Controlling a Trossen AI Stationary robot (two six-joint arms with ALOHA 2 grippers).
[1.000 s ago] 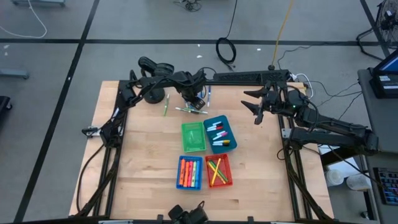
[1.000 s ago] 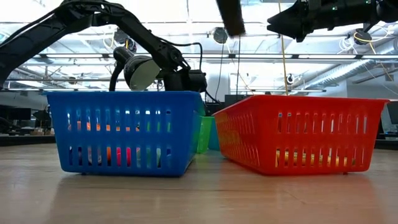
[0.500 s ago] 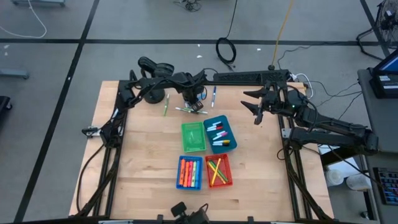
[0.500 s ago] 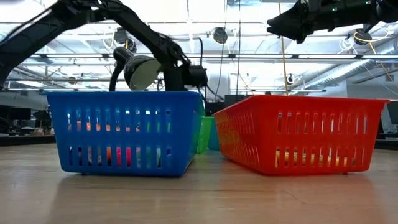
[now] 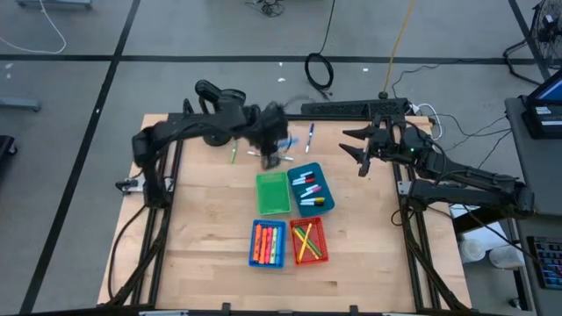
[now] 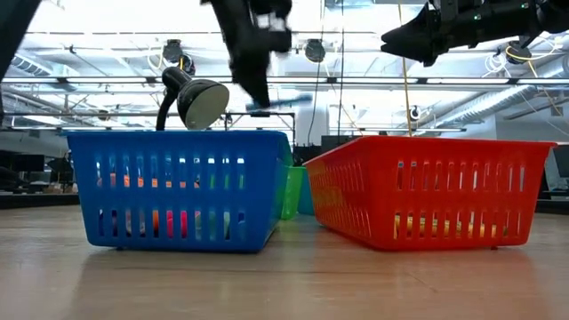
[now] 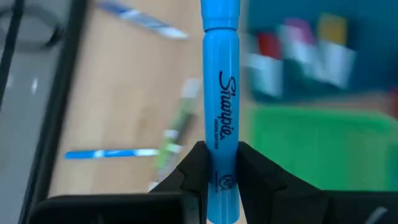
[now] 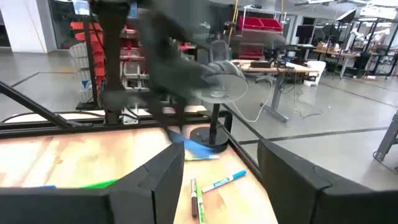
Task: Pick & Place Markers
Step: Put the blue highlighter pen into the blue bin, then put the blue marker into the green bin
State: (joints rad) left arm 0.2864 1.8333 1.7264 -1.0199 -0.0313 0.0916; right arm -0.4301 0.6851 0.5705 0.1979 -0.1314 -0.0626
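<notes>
My left gripper (image 7: 217,171) clamps light-blue plastic marker (image 7: 221,106); right gripper (image 5: 362,156) idle, fingers apart. Three of four bins part-filled; loose markers (image 5: 309,139) left on wooden table (image 5: 202,228).

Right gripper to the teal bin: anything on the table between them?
High view: nothing. Only bare wood lies between the right gripper, which hangs open at the table's right edge, and the teal bin. The loose markers lie farther back.

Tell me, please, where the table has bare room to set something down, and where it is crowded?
The wood left of the green bin and blue bin is bare out to the table edge; so is the strip right of the teal bin and red bin. It is crowded at the far edge, where loose markers lie around the left gripper.
</notes>
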